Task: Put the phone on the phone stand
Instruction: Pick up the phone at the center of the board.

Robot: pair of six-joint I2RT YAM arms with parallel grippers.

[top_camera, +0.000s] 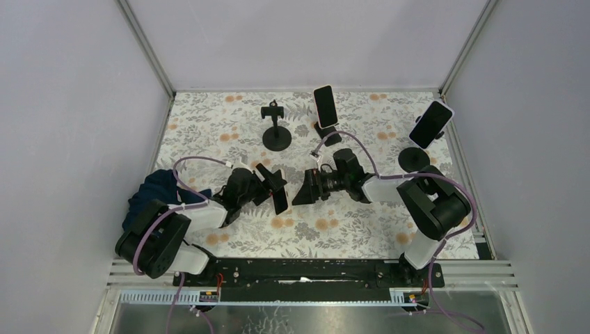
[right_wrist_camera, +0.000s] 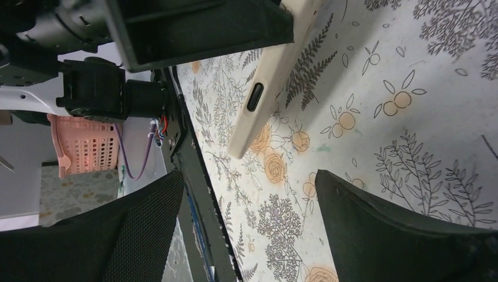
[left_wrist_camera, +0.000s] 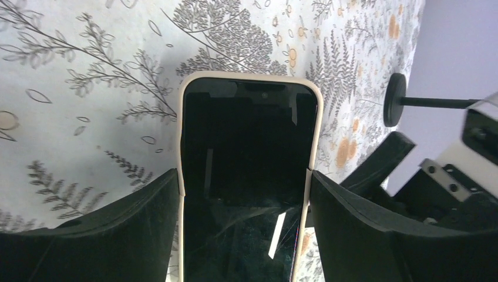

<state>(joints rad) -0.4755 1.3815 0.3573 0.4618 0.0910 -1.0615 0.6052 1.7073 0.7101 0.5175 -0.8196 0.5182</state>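
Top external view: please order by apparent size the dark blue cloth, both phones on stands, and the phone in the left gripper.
1. Dark blue cloth.
2. Right phone on the right stand and middle phone on the middle stand: about alike, unranked.
3. Held phone in the left gripper, seen at a slant.

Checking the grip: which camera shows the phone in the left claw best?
Left wrist: the phone fills the view, screen facing the camera, clamped in the left claw. Right wrist shows only its long side edge; the top camera shows it small and at a slant.
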